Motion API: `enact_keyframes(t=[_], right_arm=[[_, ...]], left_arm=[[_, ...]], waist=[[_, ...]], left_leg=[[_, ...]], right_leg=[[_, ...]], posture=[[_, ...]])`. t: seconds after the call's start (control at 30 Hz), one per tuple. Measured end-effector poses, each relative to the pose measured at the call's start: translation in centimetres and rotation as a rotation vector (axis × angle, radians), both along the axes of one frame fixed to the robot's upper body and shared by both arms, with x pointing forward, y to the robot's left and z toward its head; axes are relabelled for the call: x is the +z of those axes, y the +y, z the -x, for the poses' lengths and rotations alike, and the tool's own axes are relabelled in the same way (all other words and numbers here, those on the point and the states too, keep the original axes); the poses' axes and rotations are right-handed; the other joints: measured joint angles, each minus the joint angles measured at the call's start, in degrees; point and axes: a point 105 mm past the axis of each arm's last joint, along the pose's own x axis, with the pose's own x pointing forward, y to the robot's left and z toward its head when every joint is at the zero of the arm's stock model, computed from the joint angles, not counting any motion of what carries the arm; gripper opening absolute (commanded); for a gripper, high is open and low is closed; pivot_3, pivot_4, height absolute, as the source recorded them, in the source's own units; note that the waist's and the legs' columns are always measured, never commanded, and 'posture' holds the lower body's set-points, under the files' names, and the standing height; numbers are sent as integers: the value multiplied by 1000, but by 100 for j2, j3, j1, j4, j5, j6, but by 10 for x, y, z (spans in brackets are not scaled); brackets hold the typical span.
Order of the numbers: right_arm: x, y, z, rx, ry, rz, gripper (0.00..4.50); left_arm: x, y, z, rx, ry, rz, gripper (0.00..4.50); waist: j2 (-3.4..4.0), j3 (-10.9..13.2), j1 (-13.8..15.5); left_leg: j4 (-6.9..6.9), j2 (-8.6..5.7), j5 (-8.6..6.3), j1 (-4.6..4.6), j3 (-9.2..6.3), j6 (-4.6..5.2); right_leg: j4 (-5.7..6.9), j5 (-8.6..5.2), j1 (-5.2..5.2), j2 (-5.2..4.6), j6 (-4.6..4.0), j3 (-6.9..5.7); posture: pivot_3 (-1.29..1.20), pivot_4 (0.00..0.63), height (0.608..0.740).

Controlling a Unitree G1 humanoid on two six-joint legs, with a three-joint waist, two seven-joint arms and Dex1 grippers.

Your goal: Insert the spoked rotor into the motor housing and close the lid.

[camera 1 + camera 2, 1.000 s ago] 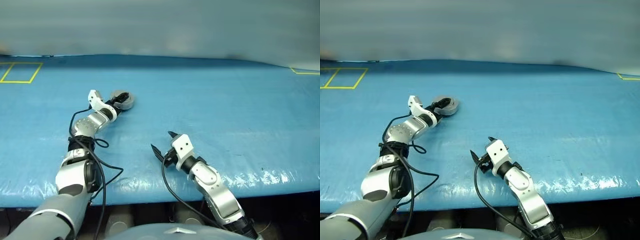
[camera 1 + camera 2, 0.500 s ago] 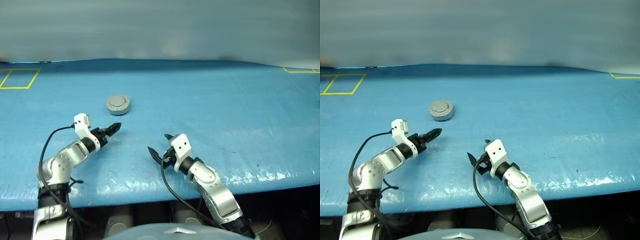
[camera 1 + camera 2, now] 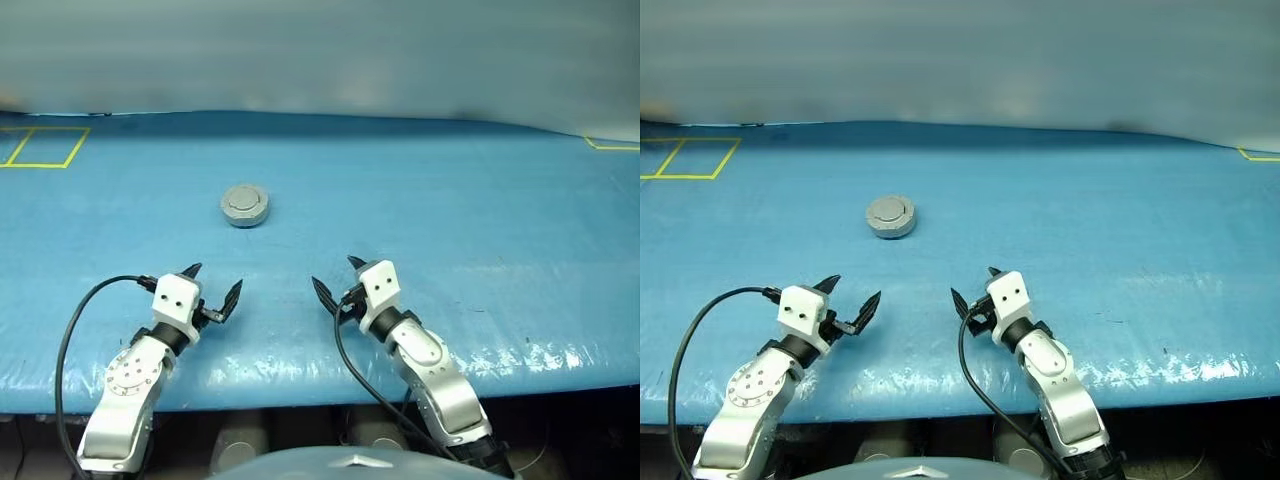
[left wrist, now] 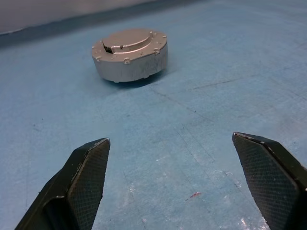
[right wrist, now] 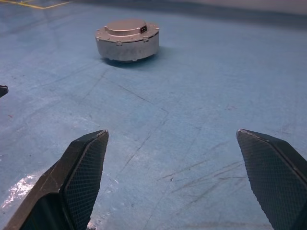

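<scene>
Robotics test bench in a lab-type workspace, wide table under scuffed blue sheeting [image 3: 450, 200], yellow tape outlines [image 3: 45, 145] marking zones at far corners, plain grey backdrop [image 3: 320, 50] behind.

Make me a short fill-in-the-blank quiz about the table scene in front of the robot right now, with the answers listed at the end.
1. The round grey metal motor housing has its lid ____.
2. The housing stands on a ____ table cover.
3. Both the left gripper and the right gripper are ____ and empty.
4. A rectangle of ____ tape marks the far left corner of the table.

Missing words: on (closed); blue; open; yellow
</scene>
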Motion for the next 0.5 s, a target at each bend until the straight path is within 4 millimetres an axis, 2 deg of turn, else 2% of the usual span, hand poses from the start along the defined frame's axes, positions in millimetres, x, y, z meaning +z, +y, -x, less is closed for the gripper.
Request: enact_keyframes(t=[0.27,0.5], right_arm=[[-2,3,5,52,-29,42,4500],[-5,3,10,63,-14,28,4500]], left_arm=[[-8,-5,-5,56,-36,7,4455],[2,-11,-14,38,-79,21,4455]], waist=[[-10,6,-10],[-12,7,-10]], left_leg=[[5,4,-1,-3,23,2],[6,4,-1,-4,25,3]], right_leg=[[0,2,-3,20,8,-2],[0,4,-2,22,11,0]], posture=[[0,150,740],[0,150,740]])
